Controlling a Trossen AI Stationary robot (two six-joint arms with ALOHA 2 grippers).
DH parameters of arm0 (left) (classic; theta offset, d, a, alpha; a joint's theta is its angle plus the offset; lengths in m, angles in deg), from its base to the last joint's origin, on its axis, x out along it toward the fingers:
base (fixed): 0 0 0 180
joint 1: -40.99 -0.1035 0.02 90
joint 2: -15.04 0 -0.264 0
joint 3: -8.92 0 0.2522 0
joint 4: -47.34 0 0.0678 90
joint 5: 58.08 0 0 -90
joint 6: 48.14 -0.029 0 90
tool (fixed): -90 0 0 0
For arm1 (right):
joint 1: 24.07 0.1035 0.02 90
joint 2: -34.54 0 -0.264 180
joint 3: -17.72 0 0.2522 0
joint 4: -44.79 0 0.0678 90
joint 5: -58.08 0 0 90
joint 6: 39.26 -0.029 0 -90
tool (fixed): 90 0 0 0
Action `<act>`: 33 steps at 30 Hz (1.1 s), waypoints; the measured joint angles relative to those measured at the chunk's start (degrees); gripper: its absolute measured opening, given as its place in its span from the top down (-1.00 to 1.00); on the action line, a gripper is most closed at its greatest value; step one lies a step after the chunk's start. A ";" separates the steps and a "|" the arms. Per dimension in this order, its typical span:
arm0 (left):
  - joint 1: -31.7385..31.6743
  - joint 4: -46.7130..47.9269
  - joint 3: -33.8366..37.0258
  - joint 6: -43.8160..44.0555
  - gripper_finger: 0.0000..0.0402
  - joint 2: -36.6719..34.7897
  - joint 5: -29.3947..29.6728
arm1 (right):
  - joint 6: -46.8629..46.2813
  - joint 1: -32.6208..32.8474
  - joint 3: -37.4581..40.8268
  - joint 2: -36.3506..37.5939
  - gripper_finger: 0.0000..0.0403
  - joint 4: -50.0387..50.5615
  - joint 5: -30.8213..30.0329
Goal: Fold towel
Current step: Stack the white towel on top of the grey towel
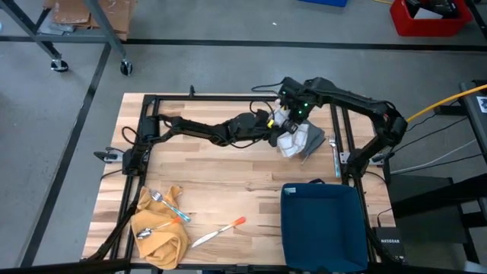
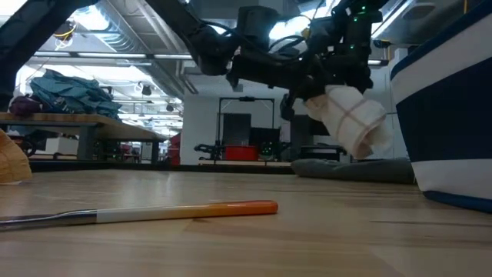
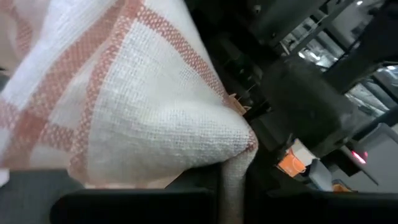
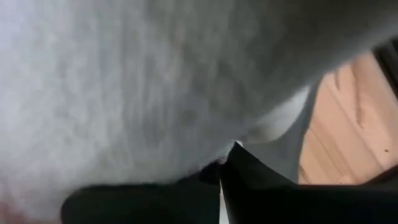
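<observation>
Towel (image 2: pixel 350 117) aloft — both grippers' fingertips hidden

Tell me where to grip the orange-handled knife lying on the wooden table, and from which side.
Grip the orange-handled knife at its orange handle end, coming straight down from above. It lies flat and alone on the wooden table, and the handle looks thicker than the thin blade, so probably easier to pinch.

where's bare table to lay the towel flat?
Best: the bare middle of the table, behind the orange-handled knife. Crowded far right, where both grippers hold the white towel over a grey cloth.
</observation>
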 joint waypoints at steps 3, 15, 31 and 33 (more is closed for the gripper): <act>-0.60 0.31 -3.01 0.08 0.92 2.10 0.10 | 0.07 -1.86 0.00 0.06 1.00 0.02 -0.19; -0.69 0.28 -14.21 8.62 0.92 12.99 -0.20 | 2.87 -9.15 2.08 -0.33 1.00 4.72 -1.21; -0.06 0.33 -22.89 8.29 0.91 14.64 -4.31 | 4.63 -10.39 -2.38 -0.33 1.00 14.45 3.13; -0.06 0.11 -22.95 8.28 0.92 14.66 -4.18 | 4.61 -10.39 -3.47 -0.33 1.00 15.66 1.79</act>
